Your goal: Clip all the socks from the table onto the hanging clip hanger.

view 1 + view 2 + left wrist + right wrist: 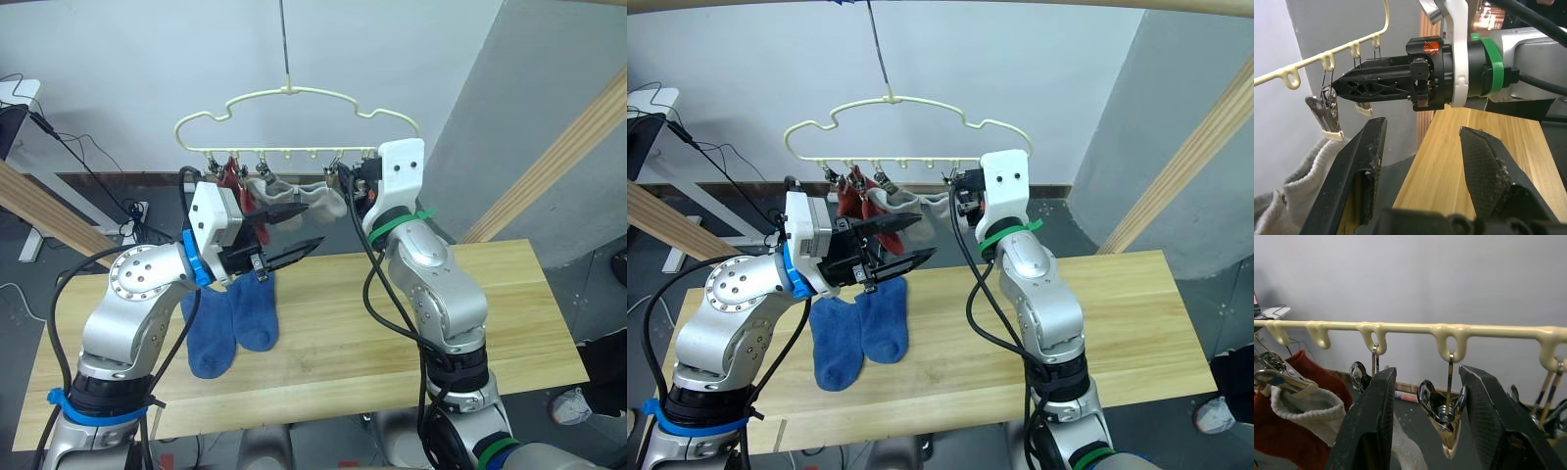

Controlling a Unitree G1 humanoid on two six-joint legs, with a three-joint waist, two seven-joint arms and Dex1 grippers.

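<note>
1. Below both jaws I see the counter (392, 323), with two blue socks (235, 318) flat under my left jaws (294, 230), which are spread and empty.
2. Right jaws (1425, 431) spread around one free clip (1442, 418) of the clip hanger (294, 108).
3. Red and grey socks (872, 201) hang clipped just beyond the left jaws.

plain pale grey-white wall (127, 69) behind, evenly lit

a slanted light wooden beam (558, 162) at 3 o'clock, another wooden beam (44, 211) at 9; black cables (93, 162) trail down the wall toward a dark floor (20, 284).
</note>
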